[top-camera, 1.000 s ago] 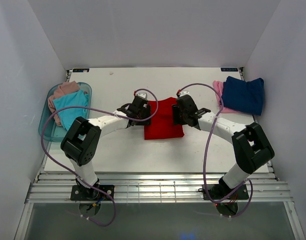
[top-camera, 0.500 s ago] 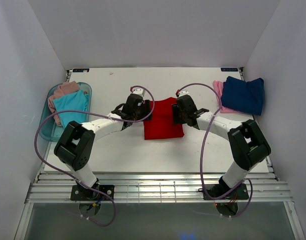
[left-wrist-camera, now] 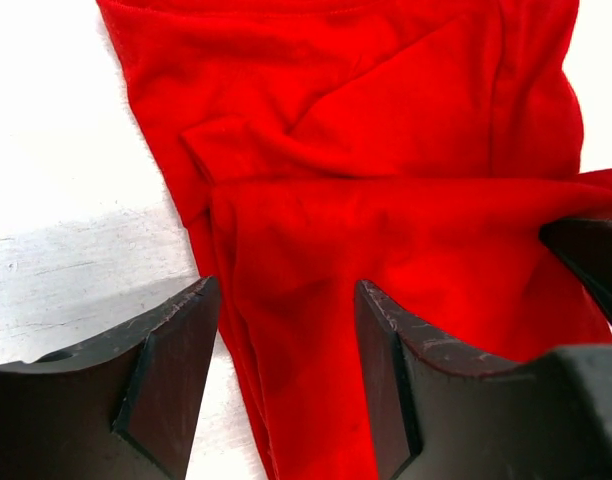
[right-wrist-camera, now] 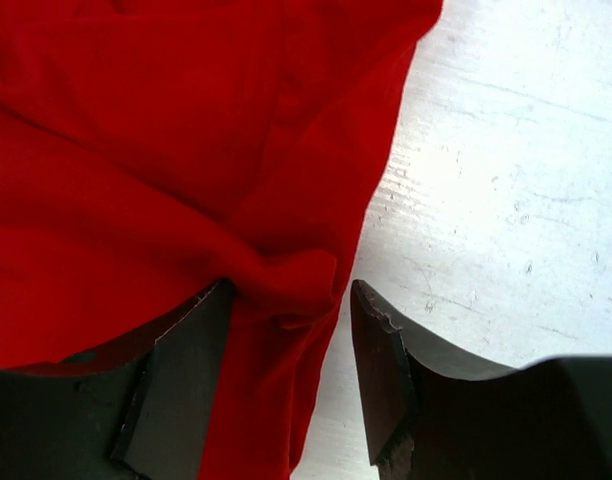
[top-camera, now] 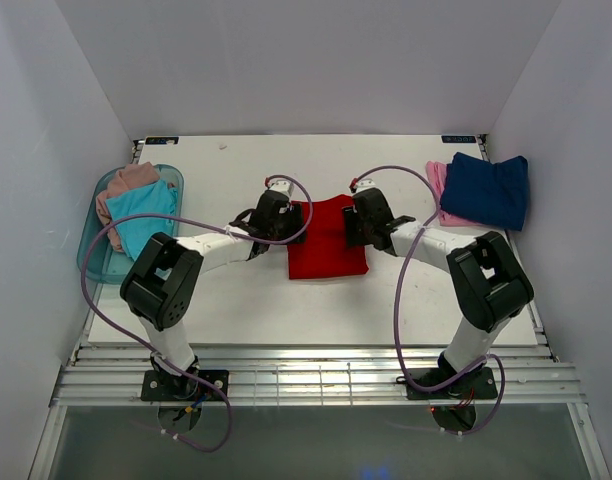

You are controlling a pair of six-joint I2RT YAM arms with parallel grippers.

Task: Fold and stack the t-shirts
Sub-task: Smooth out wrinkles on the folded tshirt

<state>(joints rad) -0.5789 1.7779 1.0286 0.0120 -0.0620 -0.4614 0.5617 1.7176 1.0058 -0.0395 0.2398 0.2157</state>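
Note:
A folded bright red t-shirt (top-camera: 327, 240) lies mid-table. My left gripper (top-camera: 285, 219) is at its left edge, and in the left wrist view the open gripper (left-wrist-camera: 286, 300) straddles that edge of the red cloth (left-wrist-camera: 386, 150). My right gripper (top-camera: 352, 224) is at the shirt's right edge, where the open gripper (right-wrist-camera: 291, 290) straddles a bunched fold of the red cloth (right-wrist-camera: 136, 150). A navy blue t-shirt (top-camera: 489, 190) lies on a light pink one (top-camera: 438, 178) at the back right. A turquoise t-shirt (top-camera: 144, 220) and a dusty pink-beige one (top-camera: 126, 183) sit in the tub.
The translucent teal tub (top-camera: 94, 262) stands at the table's left edge. White walls close in the left, back and right sides. Purple cables loop over both arms. A metal rail runs along the near edge.
Both grippers stay at the red shirt's edges. The left arm's elbow swung left and back, and the right arm's elbow has moved slightly inward.

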